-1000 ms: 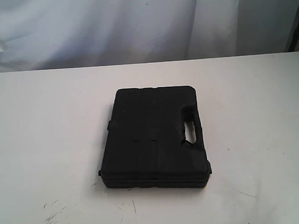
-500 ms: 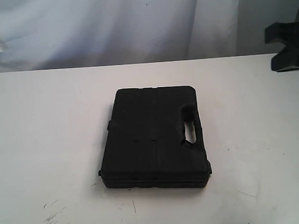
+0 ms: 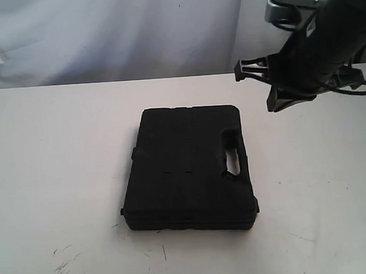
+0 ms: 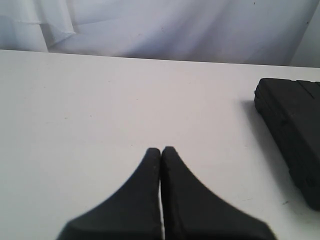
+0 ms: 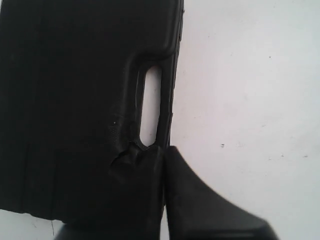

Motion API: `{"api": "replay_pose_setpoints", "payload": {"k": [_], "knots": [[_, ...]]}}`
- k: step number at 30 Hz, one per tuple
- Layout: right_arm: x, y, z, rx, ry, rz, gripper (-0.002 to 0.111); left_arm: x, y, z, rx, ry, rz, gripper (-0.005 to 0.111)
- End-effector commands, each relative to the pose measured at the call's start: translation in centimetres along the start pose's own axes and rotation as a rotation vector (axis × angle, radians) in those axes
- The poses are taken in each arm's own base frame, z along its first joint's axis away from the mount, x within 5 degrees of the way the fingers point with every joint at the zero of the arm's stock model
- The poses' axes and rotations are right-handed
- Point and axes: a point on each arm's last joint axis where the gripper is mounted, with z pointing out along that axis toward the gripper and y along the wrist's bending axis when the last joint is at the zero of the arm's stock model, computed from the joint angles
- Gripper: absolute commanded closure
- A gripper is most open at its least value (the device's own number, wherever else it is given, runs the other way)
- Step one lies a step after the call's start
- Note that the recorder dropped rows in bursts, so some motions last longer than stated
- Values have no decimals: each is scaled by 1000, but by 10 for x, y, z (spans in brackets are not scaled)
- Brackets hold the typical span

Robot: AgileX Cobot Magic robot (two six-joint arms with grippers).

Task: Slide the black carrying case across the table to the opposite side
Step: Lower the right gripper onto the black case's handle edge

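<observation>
The black case (image 3: 188, 171) lies flat on the white table (image 3: 60, 157), its handle slot (image 3: 233, 160) along its right edge. My right gripper (image 3: 274, 98) hangs above the table just beyond the case's far right corner, apart from it. In the right wrist view that gripper (image 5: 164, 149) is shut and empty, with its tips over the case (image 5: 75, 100) edge beside the slot (image 5: 150, 105). My left gripper (image 4: 161, 150) is shut and empty above bare table, with the case (image 4: 292, 125) off to one side. The left gripper is out of the exterior view.
A white cloth backdrop (image 3: 133, 34) hangs behind the table's far edge. Dark scratches (image 3: 63, 265) mark the near left of the tabletop. Bare white table (image 3: 322, 184) stretches to both sides of the case.
My right arm has come in from the right edge and moved left to the case's far right corner. The case has not moved.
</observation>
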Motion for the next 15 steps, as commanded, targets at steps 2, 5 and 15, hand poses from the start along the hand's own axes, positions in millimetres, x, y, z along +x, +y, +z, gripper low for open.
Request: {"api": "replay_pose_setpoints", "payload": {"k": [2, 5, 15], "knots": [[-12, 11, 28, 44, 77, -10, 108, 0, 0, 0, -1, -15, -3, 107], [-15, 19, 43, 71, 99, -14, 108, 0, 0, 0, -1, -15, -3, 107], [-18, 22, 91, 148, 185, 62, 91, 0, 0, 0, -1, -15, -3, 107]]}}
